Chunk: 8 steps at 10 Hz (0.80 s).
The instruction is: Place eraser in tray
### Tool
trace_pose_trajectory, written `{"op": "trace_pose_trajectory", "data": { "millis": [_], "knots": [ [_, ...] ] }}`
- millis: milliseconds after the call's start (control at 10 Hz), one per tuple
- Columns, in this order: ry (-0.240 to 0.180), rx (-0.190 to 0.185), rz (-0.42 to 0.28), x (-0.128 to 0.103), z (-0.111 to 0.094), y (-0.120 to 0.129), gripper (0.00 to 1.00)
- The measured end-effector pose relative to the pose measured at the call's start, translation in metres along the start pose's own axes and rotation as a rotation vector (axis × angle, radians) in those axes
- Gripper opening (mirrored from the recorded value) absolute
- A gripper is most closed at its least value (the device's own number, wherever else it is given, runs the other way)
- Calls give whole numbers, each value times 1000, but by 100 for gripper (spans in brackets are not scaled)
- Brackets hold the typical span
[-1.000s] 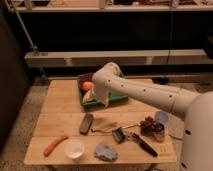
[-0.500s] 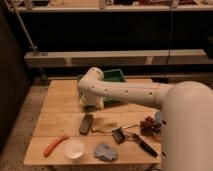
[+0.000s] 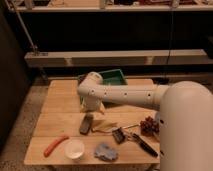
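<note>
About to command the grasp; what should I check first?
1. Eraser lies flat on the table, uncovered: ok.
2. Gripper sits just behind the eraser: ok.
3. Gripper lined up with the eraser: cannot tell.
4. Yellow scrap lies close beside the eraser: not ok.
5. Tray has room: cannot tell, the arm hides part of it.

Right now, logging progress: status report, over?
Gripper low over eraser. Eraser on table, outside tray. Arm partly hides tray. Yellow item beside eraser.
</note>
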<state>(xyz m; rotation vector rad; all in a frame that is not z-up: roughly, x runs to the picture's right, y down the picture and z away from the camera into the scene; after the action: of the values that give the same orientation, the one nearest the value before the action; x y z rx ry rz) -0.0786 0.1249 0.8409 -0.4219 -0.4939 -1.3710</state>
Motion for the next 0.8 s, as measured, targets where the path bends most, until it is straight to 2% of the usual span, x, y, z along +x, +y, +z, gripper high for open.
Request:
{"op": "trace_pose_trajectory", "data": {
  "millis": [200,600,800],
  "knots": [
    [-51,28,-4,-4,13,-3,75],
    [-100,25,-30,-18,22,-11,75],
    [-141,41,-49,-24,32,-16,75]
  ]
}}
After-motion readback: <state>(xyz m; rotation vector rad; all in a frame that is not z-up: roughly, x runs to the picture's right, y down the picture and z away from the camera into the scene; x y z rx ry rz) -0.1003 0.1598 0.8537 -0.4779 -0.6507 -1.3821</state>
